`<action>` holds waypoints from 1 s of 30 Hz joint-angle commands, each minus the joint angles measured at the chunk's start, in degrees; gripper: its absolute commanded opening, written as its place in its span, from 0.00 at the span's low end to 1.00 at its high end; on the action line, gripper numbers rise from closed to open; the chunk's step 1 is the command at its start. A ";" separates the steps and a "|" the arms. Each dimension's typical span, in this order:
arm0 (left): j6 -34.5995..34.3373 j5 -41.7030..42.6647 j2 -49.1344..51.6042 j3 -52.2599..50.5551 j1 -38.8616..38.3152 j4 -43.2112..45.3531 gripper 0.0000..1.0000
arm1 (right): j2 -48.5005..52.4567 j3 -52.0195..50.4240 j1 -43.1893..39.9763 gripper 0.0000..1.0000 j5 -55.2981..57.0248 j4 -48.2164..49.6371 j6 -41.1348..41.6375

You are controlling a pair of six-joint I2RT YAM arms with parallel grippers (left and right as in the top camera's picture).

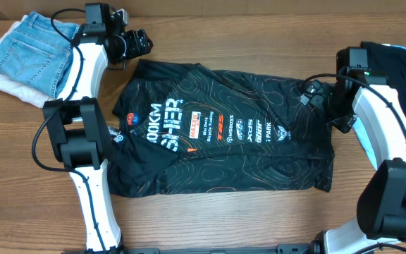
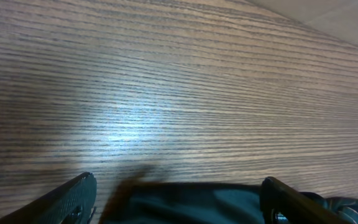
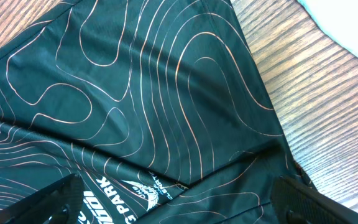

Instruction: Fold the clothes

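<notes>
L gripper (image 1: pixel 142 44), R gripper (image 1: pixel 309 96) at jersey (image 1: pixel 217 155) ends, jaws wide.

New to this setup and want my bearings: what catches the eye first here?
A black jersey with orange contour lines and white lettering lies across the middle of the table. The left gripper and right gripper hang open at its opposite ends. Blue jeans sit at the far left corner.
</notes>
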 commanded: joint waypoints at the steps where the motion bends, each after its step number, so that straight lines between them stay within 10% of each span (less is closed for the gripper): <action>1: 1.73 -0.66 2.67 1.07 -0.07 -0.37 0.86 | 0.20 -0.07 -0.22 1.00 -0.37 0.35 -0.22; 16: 2.16 0.22 8.00 1.07 -0.57 -2.60 0.83 | 0.20 -0.07 -0.22 1.00 -1.62 1.42 -0.24; 27: 2.38 1.77 8.63 1.09 -2.03 -4.39 0.06 | 0.20 -0.07 -0.79 1.00 0.48 12.31 -0.24; 30: 2.34 1.77 8.24 1.20 -1.62 -5.11 0.04 | 0.20 -0.07 -1.88 1.00 1.25 14.75 -0.24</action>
